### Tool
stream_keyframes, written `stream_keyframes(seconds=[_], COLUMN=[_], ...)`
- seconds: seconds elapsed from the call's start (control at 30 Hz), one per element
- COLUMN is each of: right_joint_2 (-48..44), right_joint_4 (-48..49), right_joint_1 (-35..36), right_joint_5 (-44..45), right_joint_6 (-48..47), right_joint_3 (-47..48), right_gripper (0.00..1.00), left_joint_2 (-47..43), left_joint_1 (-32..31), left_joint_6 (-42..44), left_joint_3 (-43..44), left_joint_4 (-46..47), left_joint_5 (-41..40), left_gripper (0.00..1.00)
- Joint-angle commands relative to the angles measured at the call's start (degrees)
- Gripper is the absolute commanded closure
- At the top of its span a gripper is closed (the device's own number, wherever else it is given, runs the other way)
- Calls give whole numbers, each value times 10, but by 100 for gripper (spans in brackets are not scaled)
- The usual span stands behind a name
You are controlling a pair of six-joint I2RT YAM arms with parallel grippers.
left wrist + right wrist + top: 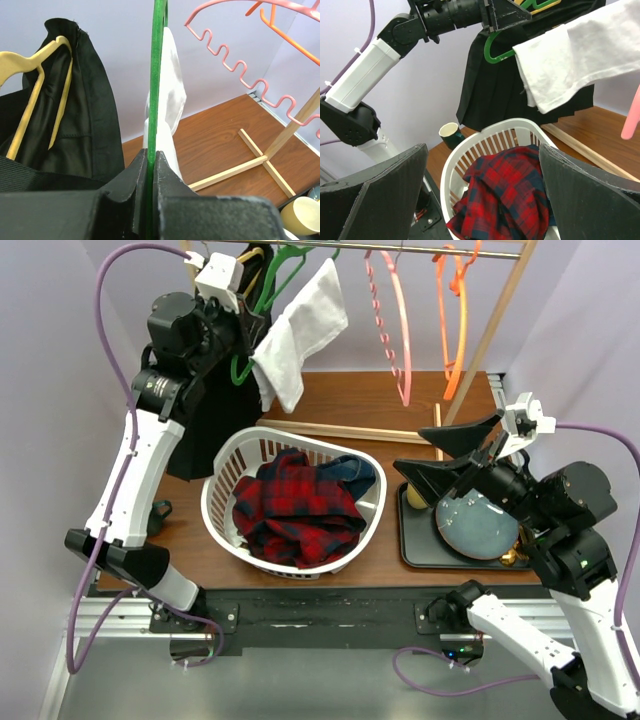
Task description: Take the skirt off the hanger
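A white skirt (300,330) hangs draped over a green hanger (285,265) on the rack's rail, above the far rim of the basket. My left gripper (240,325) is raised to it and is shut on the green hanger (158,75). In the left wrist view the thin green bar runs straight between the closed fingertips (165,165), with the white skirt (170,100) just behind it. My right gripper (440,455) stands wide open to the right of the basket and holds nothing. Its own view looks past the open fingers (380,180) at the skirt (570,65) and hanger (495,52).
A black pleated garment (205,430) hangs on a cream hanger (30,70) left of the skirt. Pink (395,330) and orange (455,320) hangers hang bare. Below sits a white basket (225,465) of red plaid cloth. A tray (410,540) with a plate (478,525) lies right. A green mug (451,134) stands left.
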Motion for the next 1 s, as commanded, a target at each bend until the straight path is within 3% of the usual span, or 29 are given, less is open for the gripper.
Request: stream_keyframes(seconds=[0.0,0.47,0.7,0.97], right_joint_2=[5,31,98,146], right_joint_4=[11,-8,-91,-37], right_joint_1=[1,1,1,18], right_joint_5=[3,7,-24,-26], right_joint_6=[8,26,-2,20], right_joint_3=[1,14,70,65], right_gripper=[4,6,10,14], left_joint_2=[-35,-83,-160,-239], left_joint_1=[0,0,0,0], left_joint_6=[-17,-6,-21,-63], left_joint_3=[9,-28,-98,-169], left_joint_4=[90,8,-24,-55], left_joint_5=[16,10,38,93], left_gripper=[100,100,100,100])
